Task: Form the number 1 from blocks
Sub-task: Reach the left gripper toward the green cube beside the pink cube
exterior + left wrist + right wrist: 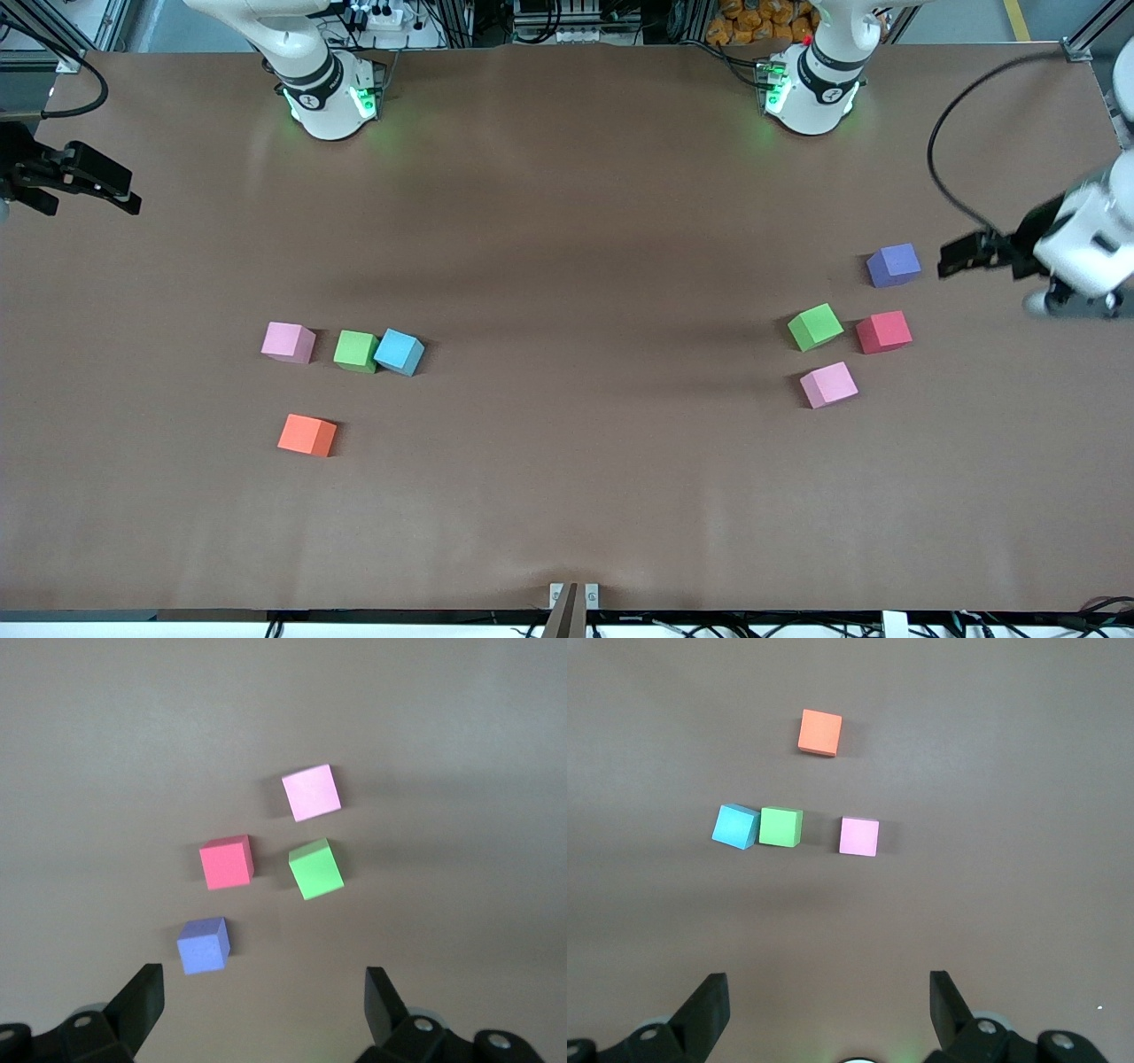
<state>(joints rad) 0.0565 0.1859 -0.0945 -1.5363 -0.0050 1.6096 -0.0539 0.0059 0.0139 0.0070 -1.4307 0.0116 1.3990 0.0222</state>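
At the right arm's end of the desk (567, 177) the right tool (80, 177) hangs spread and empty. Under it lie a pink block (288, 342), green block (356, 350) touching a blue one (400, 352), and an orange block (306, 435) nearer the camera. Toward the left arm's end wait another green block (815, 326), pink block (828, 385), red block (883, 331) and purple block (893, 265). The left tool (961, 252) is spread too. Start with a free-standing block and come down square over it.

I see a brown table (567, 177), w/ a small metal bracket (574, 595) at its edge nearest front cam; orange stuff (757, 22) heaped off farthest edge.
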